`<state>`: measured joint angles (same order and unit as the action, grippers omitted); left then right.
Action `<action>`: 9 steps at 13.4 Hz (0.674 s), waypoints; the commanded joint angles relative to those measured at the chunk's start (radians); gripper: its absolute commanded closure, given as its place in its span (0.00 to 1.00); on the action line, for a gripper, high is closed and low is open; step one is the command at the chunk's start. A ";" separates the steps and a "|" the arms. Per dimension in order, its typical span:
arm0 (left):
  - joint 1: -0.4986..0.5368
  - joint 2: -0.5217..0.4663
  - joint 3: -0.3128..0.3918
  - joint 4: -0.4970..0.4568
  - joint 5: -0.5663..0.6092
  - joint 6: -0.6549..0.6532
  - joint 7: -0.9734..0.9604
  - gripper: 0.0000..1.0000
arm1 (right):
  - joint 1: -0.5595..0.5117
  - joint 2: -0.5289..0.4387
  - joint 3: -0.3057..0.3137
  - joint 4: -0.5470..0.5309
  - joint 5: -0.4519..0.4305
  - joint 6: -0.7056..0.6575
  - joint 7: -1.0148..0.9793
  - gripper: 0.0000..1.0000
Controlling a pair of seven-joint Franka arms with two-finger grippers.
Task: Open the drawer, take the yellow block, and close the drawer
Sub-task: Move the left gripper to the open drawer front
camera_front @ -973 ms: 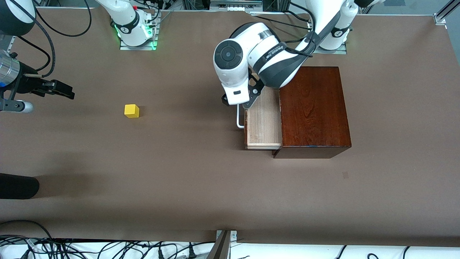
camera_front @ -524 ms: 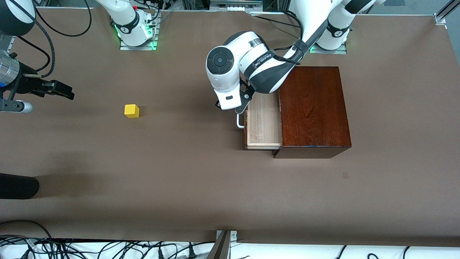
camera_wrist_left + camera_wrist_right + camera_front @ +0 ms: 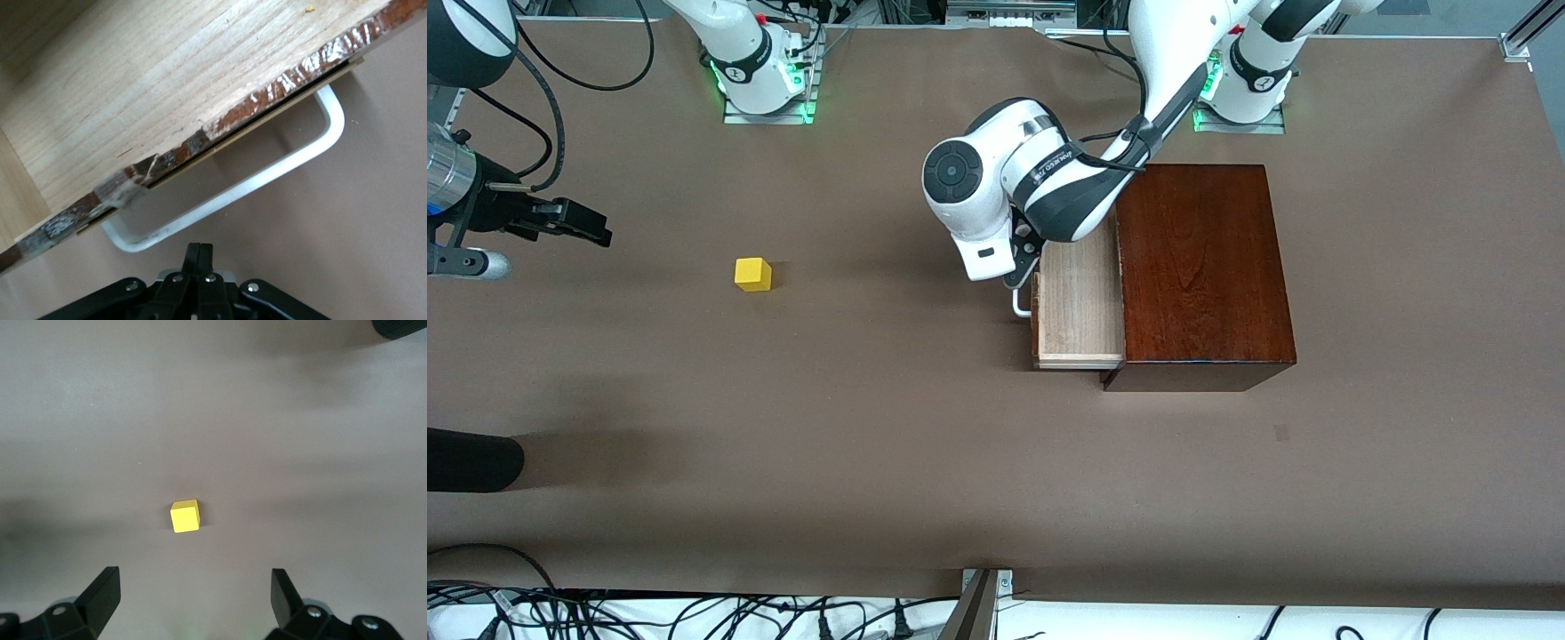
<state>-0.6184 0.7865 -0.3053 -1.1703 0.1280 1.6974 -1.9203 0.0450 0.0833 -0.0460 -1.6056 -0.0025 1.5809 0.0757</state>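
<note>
The left pincer (image 3: 199, 261) is clenched, its two black fingers (image 3: 193, 257) pressed together with nothing between them. It hangs just beside the white loop handle (image 3: 267, 179) of the drawer (image 3: 1079, 307), close to the handle but not around it. Next to the handle runs the drawer's worn reddish-brown front edge (image 3: 220, 123), and past that lies the pale wooden tray, pulled partway out of a glossy dark-red wooden box (image 3: 1202, 271). No block shows in the part of the tray in view. The box stands on the brown desk (image 3: 960, 462) toward the left arm's end.

The right pincer (image 3: 193, 593) is released, fingers (image 3: 100, 593) spread wide, and waits in the air over bare desk toward the right arm's end. The yellow block (image 3: 753, 274) sits on the desk below it, not in the drawer, ahead of the gap between the fingers and untouched. The block is well apart from the drawer and the left pincer.
</note>
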 commanded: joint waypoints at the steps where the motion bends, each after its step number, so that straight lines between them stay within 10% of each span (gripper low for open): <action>1: -0.011 0.017 0.018 0.032 0.025 -0.004 -0.019 1.00 | 0.012 -0.014 -0.012 0.007 0.001 -0.004 -0.001 0.00; 9: -0.004 0.008 0.065 0.021 0.045 0.002 0.000 1.00 | 0.012 -0.013 -0.012 0.010 0.003 0.002 0.006 0.00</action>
<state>-0.6183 0.7870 -0.2654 -1.1653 0.1283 1.7034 -1.9206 0.0450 0.0832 -0.0476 -1.5955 -0.0023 1.5829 0.0758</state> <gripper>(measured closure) 0.991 0.000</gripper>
